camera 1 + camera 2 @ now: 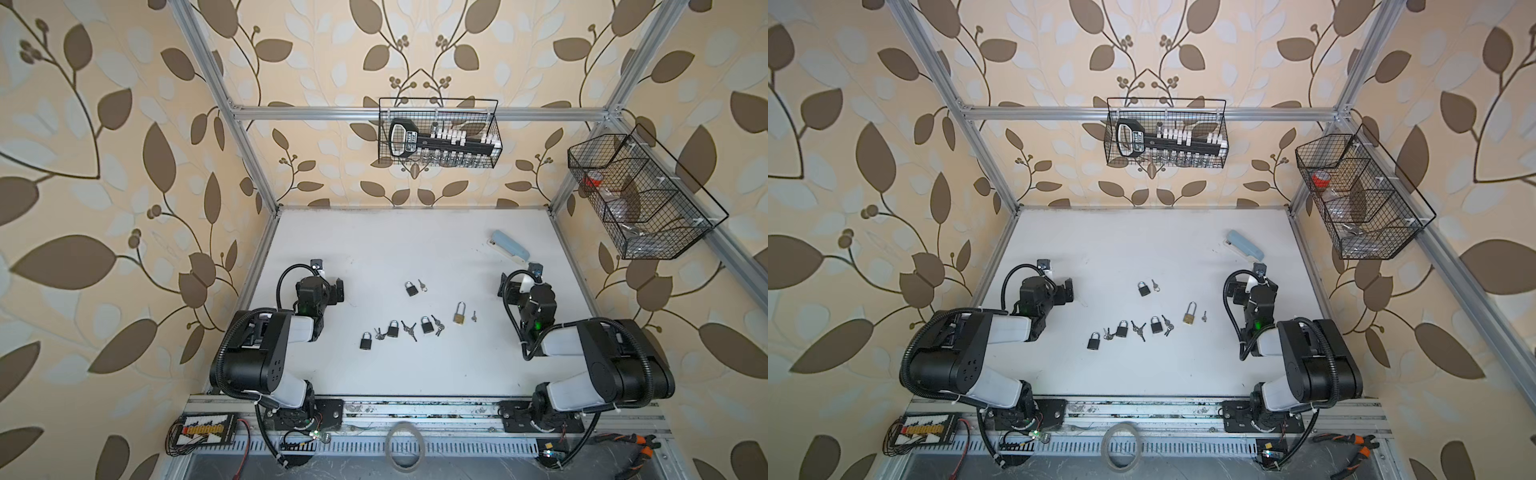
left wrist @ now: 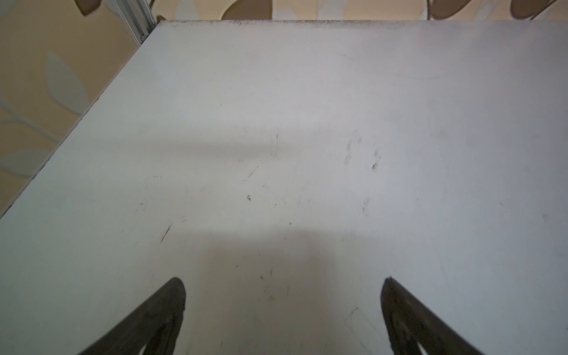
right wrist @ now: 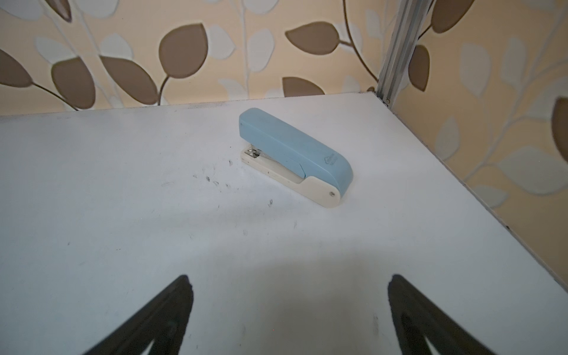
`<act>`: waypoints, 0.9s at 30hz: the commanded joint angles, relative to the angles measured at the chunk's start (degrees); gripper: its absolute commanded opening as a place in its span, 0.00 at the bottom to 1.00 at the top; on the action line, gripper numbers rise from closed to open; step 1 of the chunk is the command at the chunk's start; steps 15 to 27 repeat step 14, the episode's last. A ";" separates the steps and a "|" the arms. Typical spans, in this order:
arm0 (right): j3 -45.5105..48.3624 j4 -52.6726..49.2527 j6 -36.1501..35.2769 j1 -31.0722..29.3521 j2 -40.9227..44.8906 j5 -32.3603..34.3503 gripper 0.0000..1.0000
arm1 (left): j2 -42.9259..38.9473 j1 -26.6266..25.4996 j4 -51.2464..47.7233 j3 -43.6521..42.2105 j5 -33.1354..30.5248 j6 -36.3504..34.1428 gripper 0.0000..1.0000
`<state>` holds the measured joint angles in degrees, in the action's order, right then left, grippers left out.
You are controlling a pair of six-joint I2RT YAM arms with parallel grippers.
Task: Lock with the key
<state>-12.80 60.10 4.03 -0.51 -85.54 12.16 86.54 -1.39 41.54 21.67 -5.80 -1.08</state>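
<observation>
Left pincer and right pincer stand wide open and empty over the counter. At mid-counter lie a brass padlock, its key just beside it, and four black padlocks with keys nearby. A stapler sits beyond the right pincer.

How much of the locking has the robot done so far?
Done: nothing that shows. The brass padlock and the black padlocks lie on the table with the keys loose beside them. In hand: nothing. The left gripper and right gripper are open and empty, off to the sides. Left: pick up a key, put it in a padlock and turn it.
</observation>
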 commanded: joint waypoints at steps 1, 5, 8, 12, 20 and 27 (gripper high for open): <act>0.14 6.39 0.72 0.11 -0.41 -0.84 0.99 | -0.86 0.05 0.21 0.71 1.99 1.30 0.99; 0.18 6.14 0.65 0.22 -0.08 -1.03 0.99 | -0.94 -1.42 1.16 0.30 -0.61 1.00 0.99; 0.27 6.26 0.65 0.19 -0.05 -1.08 0.99 | -0.94 -1.44 1.09 0.30 -0.53 0.99 0.99; 0.23 6.27 0.71 0.16 -0.16 -1.02 0.99 | 0.73 0.03 -1.43 2.59 2.30 1.40 0.99; 0.21 6.27 0.71 0.16 -0.16 -1.17 0.99 | -0.43 0.12 -0.91 1.56 2.55 1.20 0.99; 0.21 6.27 0.71 0.16 -0.16 -1.17 0.99 | -0.43 0.12 -0.91 1.56 2.55 1.20 0.99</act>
